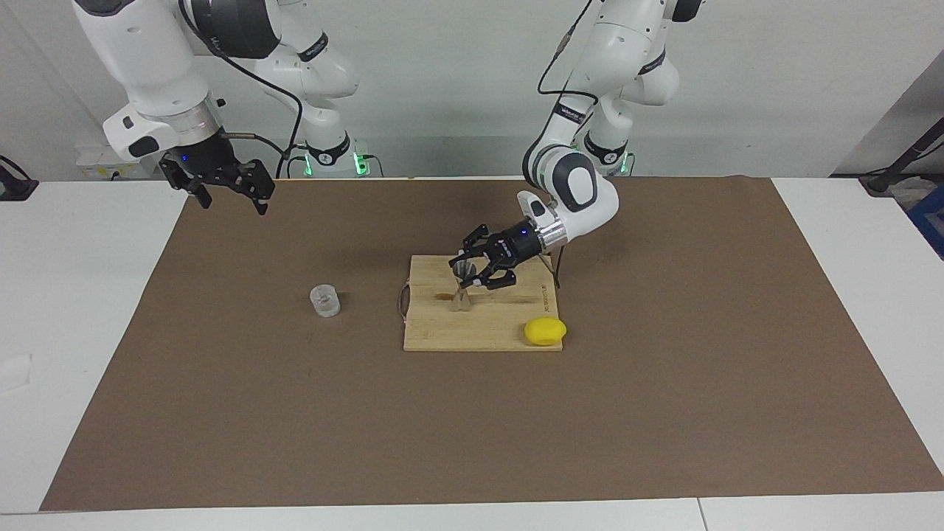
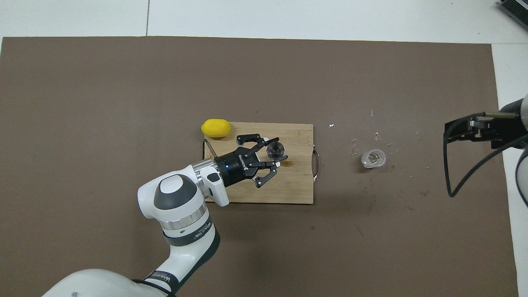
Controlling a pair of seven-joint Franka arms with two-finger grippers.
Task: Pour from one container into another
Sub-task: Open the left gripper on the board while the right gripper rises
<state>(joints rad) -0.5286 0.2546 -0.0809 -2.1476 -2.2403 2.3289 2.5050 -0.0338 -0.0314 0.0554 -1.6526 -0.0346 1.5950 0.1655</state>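
Observation:
The metal jigger stands upright on a wooden cutting board in the middle of the mat. My left gripper reaches in level over the board, with its fingers closed on the jigger's upper cone. The clear short cup stands upright on the mat, beside the board toward the right arm's end. My right gripper waits open and empty, raised over the mat's edge at the right arm's end.
A yellow lemon lies at the board's corner farthest from the robots, toward the left arm's end. The board has a wire handle at the end toward the right arm. Small pale crumbs are scattered on the brown mat around the cup.

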